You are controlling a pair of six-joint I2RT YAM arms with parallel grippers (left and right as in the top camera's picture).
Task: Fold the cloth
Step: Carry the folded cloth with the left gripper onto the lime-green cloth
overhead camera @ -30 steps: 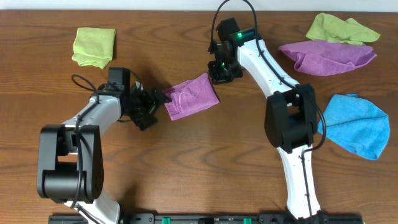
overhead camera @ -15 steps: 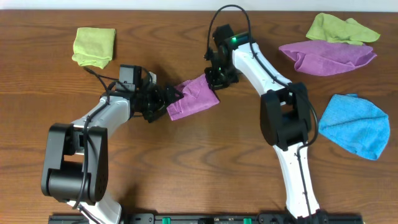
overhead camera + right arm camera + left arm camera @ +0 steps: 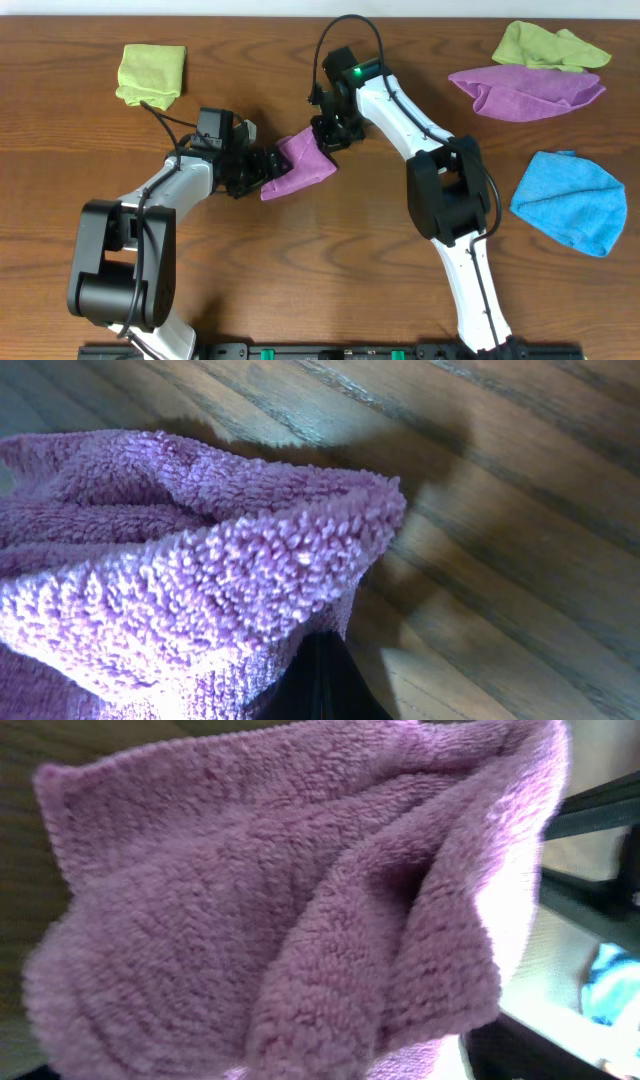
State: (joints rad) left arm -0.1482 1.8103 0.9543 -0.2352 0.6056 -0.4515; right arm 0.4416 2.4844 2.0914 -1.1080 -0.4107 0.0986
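Note:
The magenta cloth (image 3: 300,166) lies bunched at the table's middle, between my two grippers. My right gripper (image 3: 322,140) is shut, empty, against its upper right edge. In the right wrist view the closed dark fingers (image 3: 325,660) press against the fluffy cloth edge (image 3: 190,580) above the wood. My left gripper (image 3: 262,170) is pressed against the cloth's left edge. The cloth (image 3: 300,900) fills the left wrist view and hides the jaws there, so whether they hold it does not show.
A folded lime-green cloth (image 3: 152,74) lies at the back left. At the back right are another lime-green cloth (image 3: 545,45) and a paler lilac cloth (image 3: 525,90). A blue cloth (image 3: 572,198) sits at the right edge.
My right gripper has pushed the cloth's edge left and toward me, bunching the cloth narrower. My left gripper has moved right onto the cloth's left edge.

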